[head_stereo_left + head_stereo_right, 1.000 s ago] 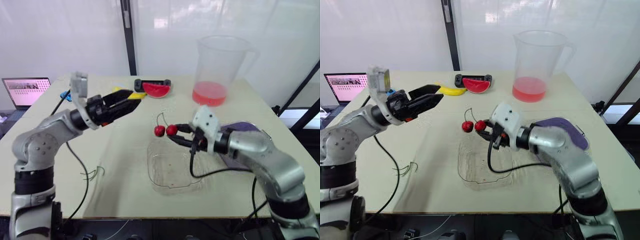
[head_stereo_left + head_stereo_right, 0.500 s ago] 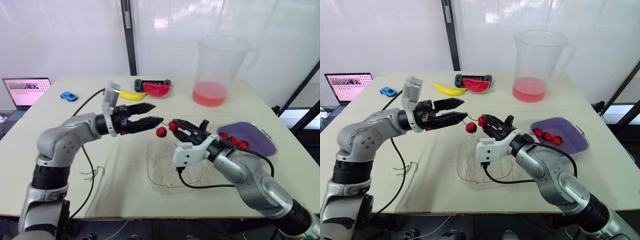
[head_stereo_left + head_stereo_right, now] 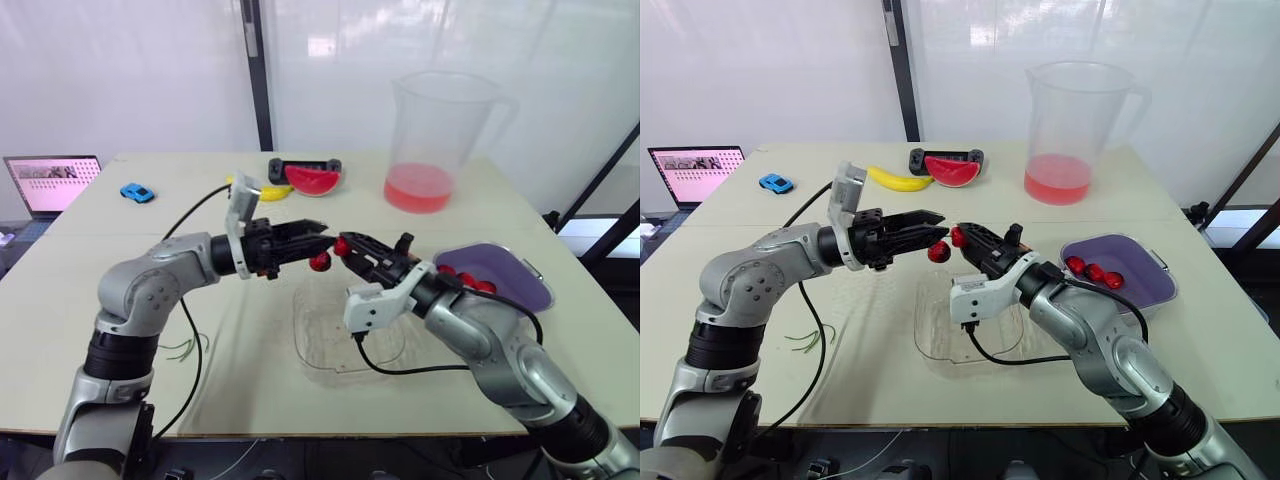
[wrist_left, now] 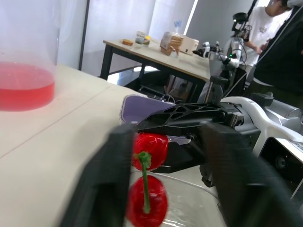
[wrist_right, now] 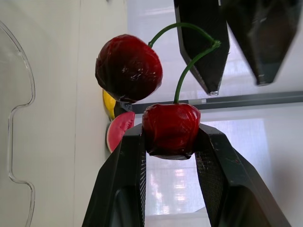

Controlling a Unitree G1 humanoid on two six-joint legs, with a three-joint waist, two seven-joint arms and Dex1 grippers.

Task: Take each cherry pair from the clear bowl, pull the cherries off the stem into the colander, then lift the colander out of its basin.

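We see the cherry pair (image 3: 937, 253) held in the air between the two grippers, above the far rim of the clear bowl (image 3: 940, 352), which lies on the table (image 3: 870, 390) in front of the robot. The right gripper (image 5: 170, 136) is clamped on one cherry (image 5: 169, 123): both of its fingers press on the sides of this fruit. The second cherry (image 5: 129, 67) hangs free just beside the first, and the green stem (image 4: 145, 189) joins the two.

The left gripper (image 3: 939, 224) is on the opposite side with its fingers (image 4: 106, 179) spread apart, one on each side of the pair. In the right wrist view its tips are near the top of the stem, but we cannot tell if they touch it.

The purple colander (image 3: 1150, 290) stands on the table at the robot's right, near the right forearm, and some loose cherries (image 3: 1088, 269) lie inside it. We cannot separate the colander from its basin.

At the far side of the table are a clear pitcher (image 3: 1080, 100) with red liquid, a watermelon slice (image 3: 952, 170), a banana (image 3: 890, 180) and a blue toy car (image 3: 773, 183). Some thin green stems (image 3: 805, 340) lie on the table at the left of the bowl.
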